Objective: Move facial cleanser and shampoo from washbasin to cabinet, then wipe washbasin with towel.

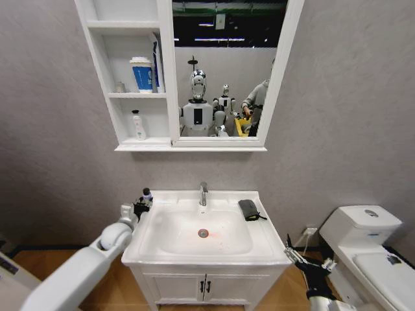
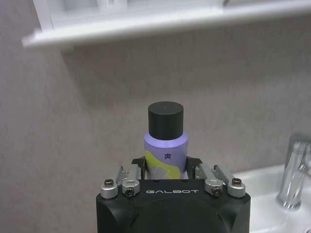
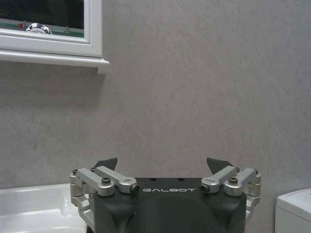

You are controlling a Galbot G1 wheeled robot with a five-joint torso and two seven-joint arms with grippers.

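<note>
Washbasin's [image 1: 259, 243] back-left corner: left tool [image 2: 165, 170] clamps upright purple bottle [image 2: 165, 153] (cap up); right tool [image 3: 163, 167] open.

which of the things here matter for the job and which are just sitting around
Job: bottle in the left gripper, washbasin, cabinet, towel, right gripper waiting low beside the basin.
Just there: toilet, tap, mirror.

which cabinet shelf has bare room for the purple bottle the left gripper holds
The top shelf of the white wall cabinet looks bare. The bottom shelf is free right of the small white bottle. The middle shelf is crowded: a blue-and-white cup and a tube. The left gripper grips the black-capped purple bottle.
</note>
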